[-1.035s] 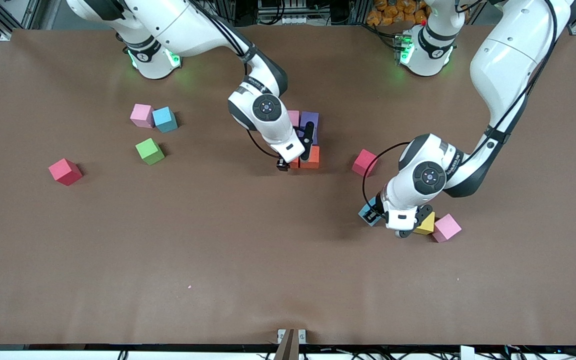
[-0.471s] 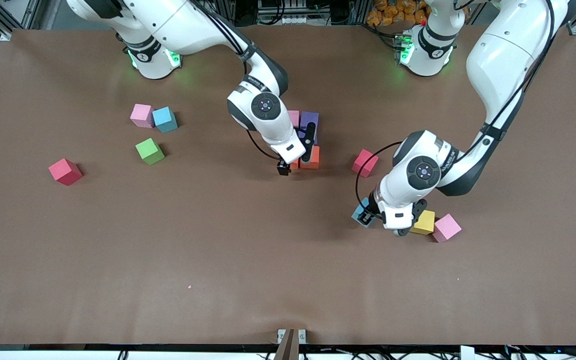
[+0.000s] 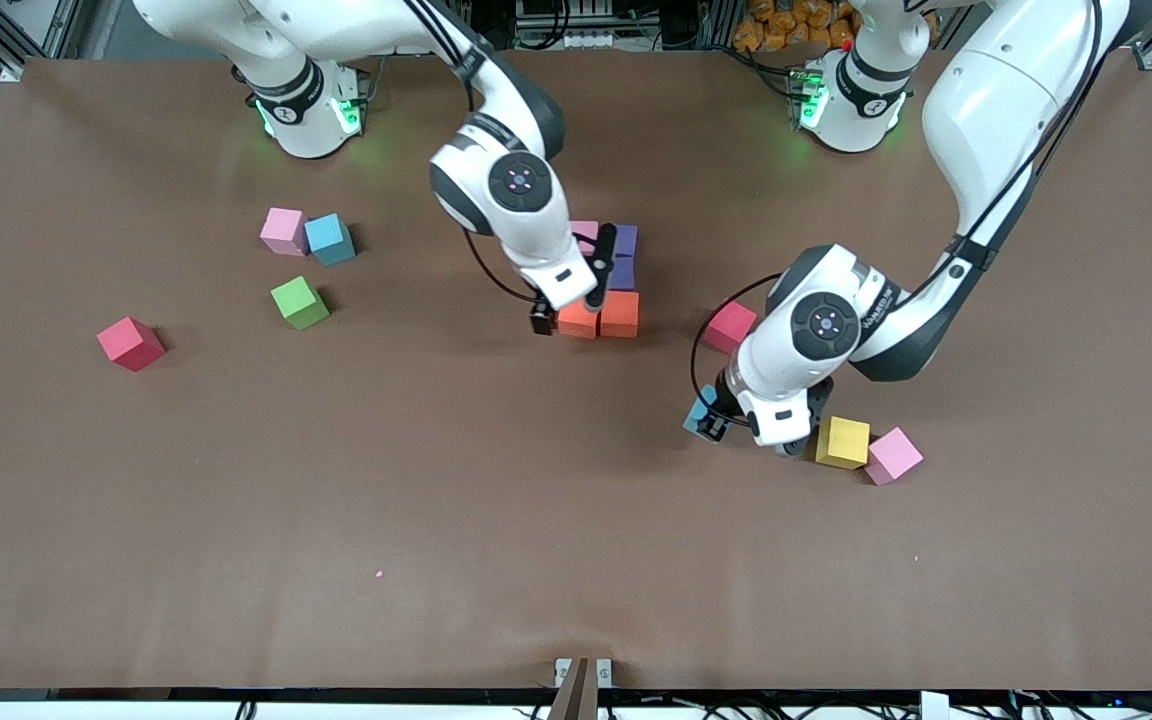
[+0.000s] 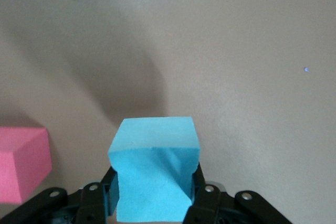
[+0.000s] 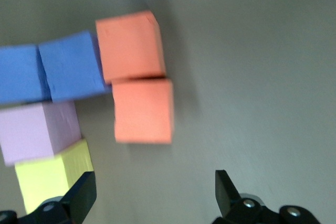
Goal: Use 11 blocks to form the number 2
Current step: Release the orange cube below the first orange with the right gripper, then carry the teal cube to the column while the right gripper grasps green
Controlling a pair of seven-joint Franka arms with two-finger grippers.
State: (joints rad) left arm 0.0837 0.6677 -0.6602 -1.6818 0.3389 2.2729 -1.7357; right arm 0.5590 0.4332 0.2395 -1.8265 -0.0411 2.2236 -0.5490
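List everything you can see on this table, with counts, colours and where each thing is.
Clustered matte cubes: six, mid-table; two orange cubes, two purple cubes, pale pink cube, yellow cube.
Loose cubes, right arm's end: four; pink touching blue, green, red.
Loose cubes, left arm's end: three; red, yellow touching pink.
Held light-blue cube: one, in the left gripper.
Table: one, brown.
Right gripper: open, over the cluster.
Left gripper: shut on the light-blue cube, over the table.
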